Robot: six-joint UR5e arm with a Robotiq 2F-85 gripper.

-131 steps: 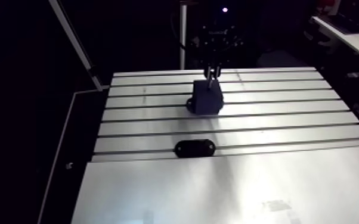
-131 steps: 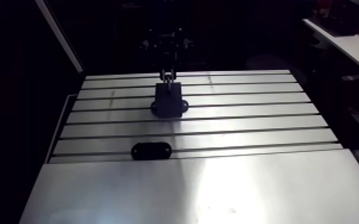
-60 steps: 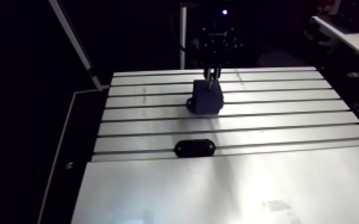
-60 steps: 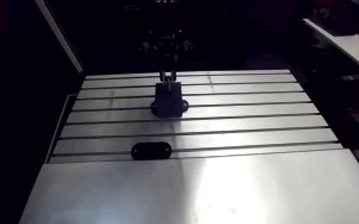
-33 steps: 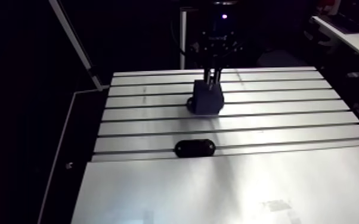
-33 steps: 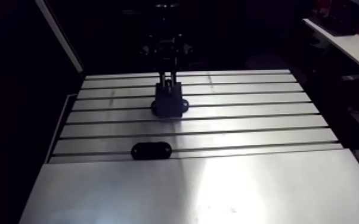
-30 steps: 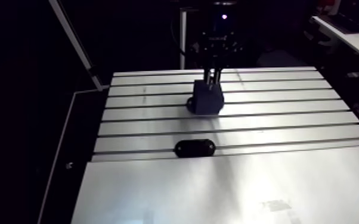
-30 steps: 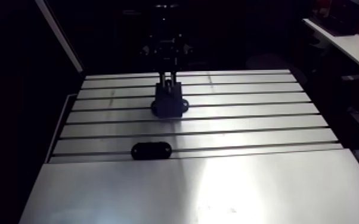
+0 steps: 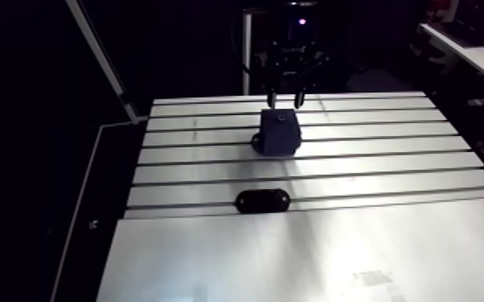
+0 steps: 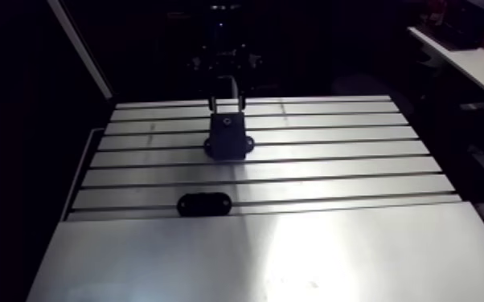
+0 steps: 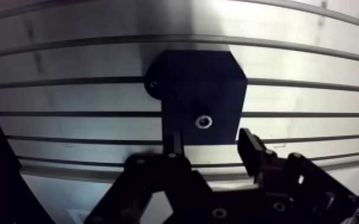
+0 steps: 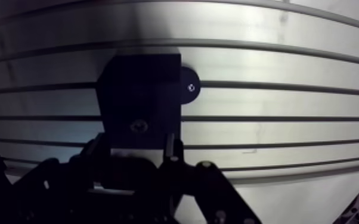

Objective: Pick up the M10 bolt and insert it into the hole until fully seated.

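A dark block (image 9: pixel 280 135) stands bolted to the slotted table (image 9: pixel 374 161), near its far edge. The M10 bolt (image 11: pixel 203 122) sits in the hole in the block's top face, with only its round head showing. My gripper (image 11: pixel 212 149) hangs just above the block and is open. Its two fingers (image 11: pixel 250 150) stand apart on either side of the bolt head and touch nothing. In the arm view the gripper (image 9: pixel 285 99) hovers over the block's far edge.
A flat black oval plate (image 9: pixel 263 199) lies on the table nearer the camera, across one slot. A smooth metal sheet (image 9: pixel 309 257) covers the near part of the table. A slanted bar (image 9: pixel 100 56) rises at the left rear.
Earlier the fingers were together, reaching down onto the block's top. Now they have spread apart and lifted slightly, leaving the bolt in the block.
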